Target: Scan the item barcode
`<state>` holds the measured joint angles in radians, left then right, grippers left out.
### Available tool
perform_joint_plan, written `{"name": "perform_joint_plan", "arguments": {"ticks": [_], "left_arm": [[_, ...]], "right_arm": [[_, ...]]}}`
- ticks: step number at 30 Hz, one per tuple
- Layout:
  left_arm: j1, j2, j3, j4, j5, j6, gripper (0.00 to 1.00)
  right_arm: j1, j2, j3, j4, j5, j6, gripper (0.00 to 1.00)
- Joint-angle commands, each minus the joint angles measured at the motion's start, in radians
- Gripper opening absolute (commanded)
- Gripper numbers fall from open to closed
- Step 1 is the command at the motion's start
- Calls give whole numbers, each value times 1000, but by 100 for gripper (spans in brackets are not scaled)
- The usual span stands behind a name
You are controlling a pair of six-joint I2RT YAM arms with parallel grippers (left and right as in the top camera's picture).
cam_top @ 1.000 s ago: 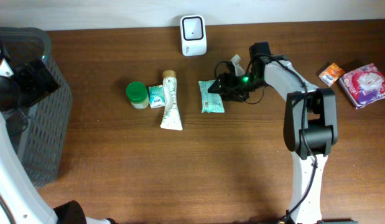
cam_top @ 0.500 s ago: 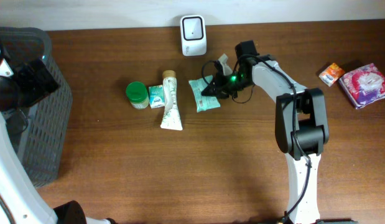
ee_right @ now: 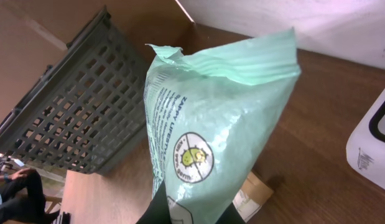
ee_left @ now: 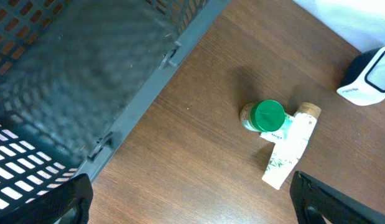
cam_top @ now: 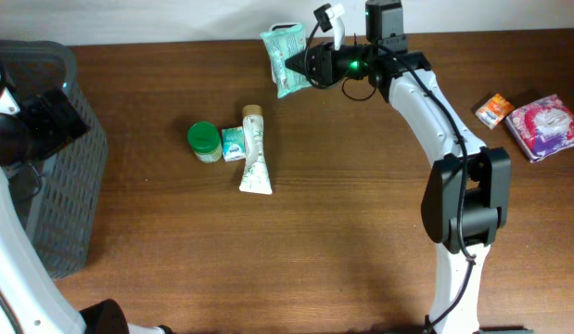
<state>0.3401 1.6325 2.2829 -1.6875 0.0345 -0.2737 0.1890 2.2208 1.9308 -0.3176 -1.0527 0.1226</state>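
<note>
A mint-green wipes packet (cam_top: 285, 46) hangs in the air at the back of the table, pinched at its right edge by my right gripper (cam_top: 301, 63), which is shut on it. In the right wrist view the packet (ee_right: 211, 124) fills the middle, printed face toward the camera, above the gripper (ee_right: 192, 214). The white scanner (ee_right: 374, 143) stands just beside and below it; from overhead the packet covers nearly all of it. No barcode shows. My left gripper (ee_left: 192, 208) hovers open over bare wood near the basket, holding nothing.
A grey basket (cam_top: 45, 186) stands at the left edge. A green-lidded jar (cam_top: 204, 141), a small box (cam_top: 233, 144) and a white tube (cam_top: 254, 158) lie left of centre. An orange packet (cam_top: 495, 109) and a pink packet (cam_top: 544, 125) lie far right.
My right gripper shut on the green packet, slid it left, then lifted it off the table up to the scanner at the back. The left arm stayed still.
</note>
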Motion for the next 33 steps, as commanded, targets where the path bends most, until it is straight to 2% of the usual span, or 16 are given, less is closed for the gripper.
{"name": "perform_joint_plan", "arguments": {"ticks": [1,3,6,10,11,15,16,19,20,23,24,26,29,30,32,33], "left_arm": [[3,-10,2,0,4,-6,99],[3,-10,2,0,4,-6,99],[3,-10,2,-1,4,-6,99],[3,-10,2,-1,4,-6,99],[3,-10,2,-1,4,-6,99],[3,-10,2,0,4,-6,99],[3,-10,2,0,4,-6,99],[3,-10,2,0,4,-6,99],[3,-10,2,0,4,-6,99],[3,-10,2,-1,4,-6,99],[3,-10,2,-1,4,-6,99],[3,-10,2,0,4,-6,99],[3,-10,2,0,4,-6,99],[3,-10,2,-1,4,-6,99],[3,-10,2,-1,4,-6,99],[3,-10,2,0,4,-6,99]], "right_arm": [[6,-27,8,-95,198,90,4],[15,-27,8,-303,563,197,4],[59,-27,8,-562,1041,212,4],[126,-24,15,-767,1493,248,4],[144,-23,15,-831,1543,254,4],[158,18,-22,-859,1518,253,6],[171,18,-22,-853,1481,253,16],[225,50,-22,-843,1475,252,16],[243,61,-22,-843,1473,253,24],[303,64,-21,-791,1334,210,30],[311,64,-13,-787,1337,197,36],[283,63,45,-825,1337,196,39],[193,63,104,-870,1336,170,51],[158,64,95,-881,1350,115,60],[84,64,85,-887,1404,117,74],[55,64,85,-885,1382,117,77]]}}
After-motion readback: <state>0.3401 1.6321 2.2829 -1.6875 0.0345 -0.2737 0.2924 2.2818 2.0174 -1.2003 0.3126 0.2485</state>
